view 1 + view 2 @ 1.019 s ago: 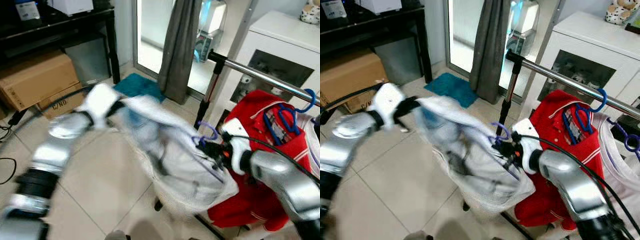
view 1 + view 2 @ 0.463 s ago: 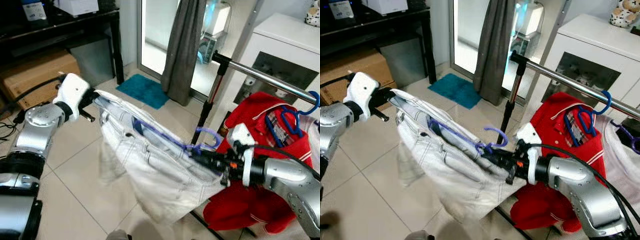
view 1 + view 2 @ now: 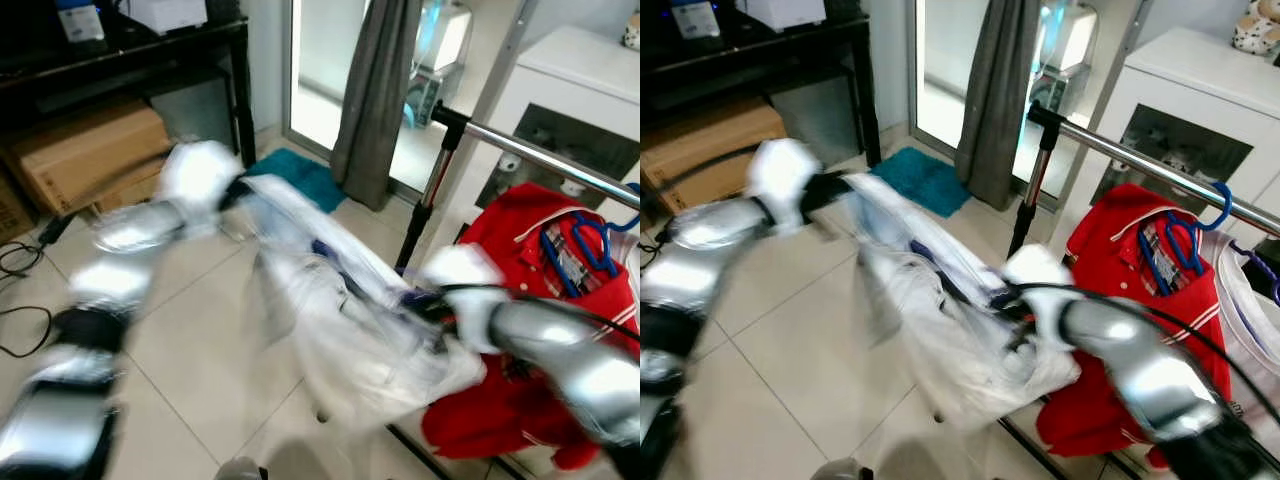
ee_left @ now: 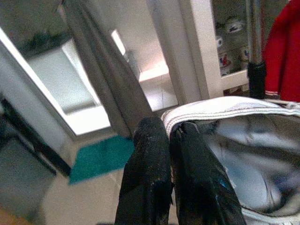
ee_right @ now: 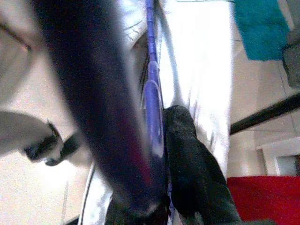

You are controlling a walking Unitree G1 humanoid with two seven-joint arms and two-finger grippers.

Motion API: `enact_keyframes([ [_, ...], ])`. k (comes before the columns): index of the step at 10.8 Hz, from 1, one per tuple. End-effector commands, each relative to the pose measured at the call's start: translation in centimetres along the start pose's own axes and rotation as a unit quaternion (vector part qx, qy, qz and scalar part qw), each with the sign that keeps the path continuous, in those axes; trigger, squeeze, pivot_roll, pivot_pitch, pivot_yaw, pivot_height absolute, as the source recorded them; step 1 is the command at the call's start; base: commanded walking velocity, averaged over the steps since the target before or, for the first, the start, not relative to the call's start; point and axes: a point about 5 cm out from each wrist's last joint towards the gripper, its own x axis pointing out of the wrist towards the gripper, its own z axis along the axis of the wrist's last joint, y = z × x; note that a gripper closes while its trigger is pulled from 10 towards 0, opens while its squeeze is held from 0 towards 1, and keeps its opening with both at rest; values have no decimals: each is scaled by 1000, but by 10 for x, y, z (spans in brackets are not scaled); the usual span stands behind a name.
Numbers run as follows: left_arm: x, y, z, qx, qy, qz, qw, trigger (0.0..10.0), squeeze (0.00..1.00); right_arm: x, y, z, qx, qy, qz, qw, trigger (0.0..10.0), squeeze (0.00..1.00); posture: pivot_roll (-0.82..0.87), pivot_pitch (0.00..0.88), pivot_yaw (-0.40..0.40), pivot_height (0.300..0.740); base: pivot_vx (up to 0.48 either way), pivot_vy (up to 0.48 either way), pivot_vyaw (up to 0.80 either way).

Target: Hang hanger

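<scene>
A white garment (image 3: 350, 330) on a purple hanger (image 5: 151, 84) hangs stretched between my two arms, blurred by motion. My left gripper (image 3: 235, 190) is shut on the garment's stitched edge (image 4: 220, 105), to the left of the rail. Lower right, my right gripper (image 3: 1000, 295) is shut on the purple hanger near its neck, just in front of the red shirt (image 3: 1110, 260). The chrome clothes rail (image 3: 540, 150) runs above and behind the right gripper. A blue hanger (image 3: 585, 235) carries the red shirt on that rail.
A grey curtain (image 3: 375, 90) and a teal mat (image 3: 295, 170) lie beyond the garment. A white cabinet (image 3: 570, 90) stands behind the rail. Cardboard boxes (image 3: 90, 155) sit under a black table (image 3: 150, 50) at the left. Another white garment (image 3: 1250, 300) hangs at the far right.
My left arm has hardly moved, still holding the garment's edge. The garment is still stretched between the arms. The right gripper keeps its hold on the hanger and has shifted little.
</scene>
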Motion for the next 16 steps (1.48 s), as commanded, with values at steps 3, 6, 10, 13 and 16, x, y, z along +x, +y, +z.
enact_keyframes([
  [3, 26, -26, 30, 52, -39, -28, 998, 0, 0, 29, 15, -3, -59, 76, 36, 995, 0, 0, 5, 4, -27, 740, 0, 0, 0],
  [6, 36, -76, 19, 66, -17, -100, 993, 0, 0, 41, 6, 6, -16, 71, -23, 997, 0, 0, 3, 4, -35, 740, 0, 0, 0],
  [10, 13, -58, -39, 173, 135, -84, 972, 0, 0, 17, -5, 7, 17, 43, -7, 999, 0, 0, -2, 2, -37, 740, 0, 0, 0],
  [13, 17, -73, -38, 170, 117, -105, 973, 0, 0, 9, -12, 27, 34, 0, -4, 999, 0, 0, -7, 6, -34, 740, 0, 0, 0],
  [16, -15, -33, -80, 180, 214, -34, 960, 0, 0, -18, -19, 15, 94, -35, 3, 995, 0, 0, -7, 12, -37, 740, 0, 0, 0],
])
